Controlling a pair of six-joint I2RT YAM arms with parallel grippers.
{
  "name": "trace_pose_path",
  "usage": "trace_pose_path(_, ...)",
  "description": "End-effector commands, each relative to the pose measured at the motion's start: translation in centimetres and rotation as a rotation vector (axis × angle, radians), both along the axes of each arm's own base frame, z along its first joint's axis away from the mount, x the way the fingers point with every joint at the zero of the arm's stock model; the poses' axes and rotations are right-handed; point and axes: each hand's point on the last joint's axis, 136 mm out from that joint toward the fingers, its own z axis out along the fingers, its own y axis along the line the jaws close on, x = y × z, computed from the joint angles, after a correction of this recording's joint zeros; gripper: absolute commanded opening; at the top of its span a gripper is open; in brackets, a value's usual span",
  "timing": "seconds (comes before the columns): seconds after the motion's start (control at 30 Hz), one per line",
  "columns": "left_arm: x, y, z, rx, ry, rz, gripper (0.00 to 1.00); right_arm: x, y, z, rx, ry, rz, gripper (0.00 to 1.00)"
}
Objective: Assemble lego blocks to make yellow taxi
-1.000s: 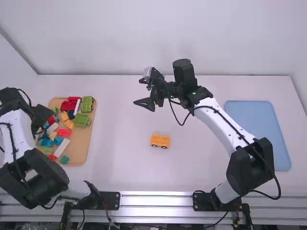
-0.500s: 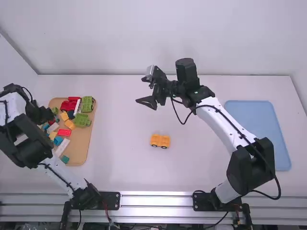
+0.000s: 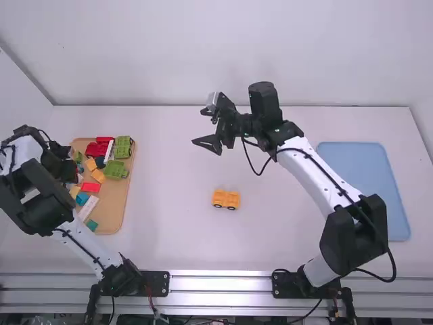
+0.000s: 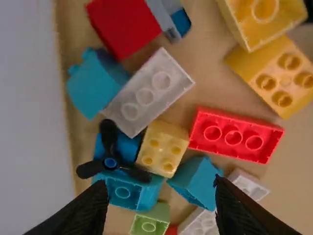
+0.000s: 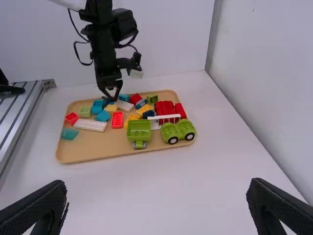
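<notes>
Item: orange-yellow, four-wheeled toy vehicle base (image 3: pixel 225 199), upright on the white table (image 3: pixel 176 162), between the arms. Item: left black two-finger gripper (image 4: pixel 160 196), fingers parted, grasping nothing, above the tan tray (image 3: pixel 116 211). Item: right black two-finger gripper (image 5: pixel 159 196), spread wide, empty. Hazard: small yellow four-stud plastic block (image 4: pixel 163 148), crowded by a black three-bladed propeller (image 4: pixel 90 169) and a blue sloped plastic block (image 4: pixel 200 181); a descending finger could strike either neighbour, skewing the grip.
</notes>
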Motion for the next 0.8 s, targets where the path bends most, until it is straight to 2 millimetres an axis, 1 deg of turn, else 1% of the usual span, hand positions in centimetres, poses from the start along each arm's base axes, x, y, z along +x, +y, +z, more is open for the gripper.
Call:
trace_pose_path(0.0,-0.8,-0.9,-1.3,-0.030,0.033,-0.125,0.54,0.6,-0.2,0.7,0.011,-0.010,-0.007,0.98)
trace_pose_path(0.07,-1.0,-1.0,-1.9,-0.033,0.035,-0.140,0.50,0.6,-0.1,0.7,0.011,-0.011,-0.005,0.98)
trace_pose_path(0.1,-1.0,-0.8,-2.2,-0.024,0.029,-0.139,0.49,0.6,-0.1,0.7,0.010,-0.011,-0.006,0.98)
trace_pose_path(0.17,-0.8,-0.3,-2.7,-0.009,0.004,-0.119,0.49,0.6,-0.2,0.7,0.010,-0.010,-0.008,0.98)
trace_pose_path(0.23,-0.9,-0.1,-2.9,-0.009,-0.005,-0.109,0.51,0.6,-0.2,0.6,0.009,-0.011,-0.007,0.98)
trace_pose_path(0.3,-0.8,-0.3,-3.3,-0.025,-0.023,-0.112,0.57,0.6,-0.2,0.6,0.007,-0.008,-0.006,0.98)
trace_pose_path(0.43,-0.1,-0.2,-3.3,-0.031,-0.069,-0.106,0.58,0.6,-0.2,0.6,0.007,-0.008,-0.006,0.98)
trace_pose_path(0.47,0.1,-0.3,-3.3,-0.034,-0.078,-0.113,0.58,0.6,-0.2,0.6,0.007,-0.009,-0.006,0.98)
trace_pose_path(0.57,0.5,-0.1,-3.3,-0.025,-0.094,-0.107,0.51,0.5,-0.2,0.6,0.007,-0.008,-0.006,0.98)
trace_pose_path(0.77,0.8,-0.3,-3.3,-0.036,-0.112,-0.110,0.50,0.9,-0.7,0.5,0.005,0.001,-0.019,0.98)
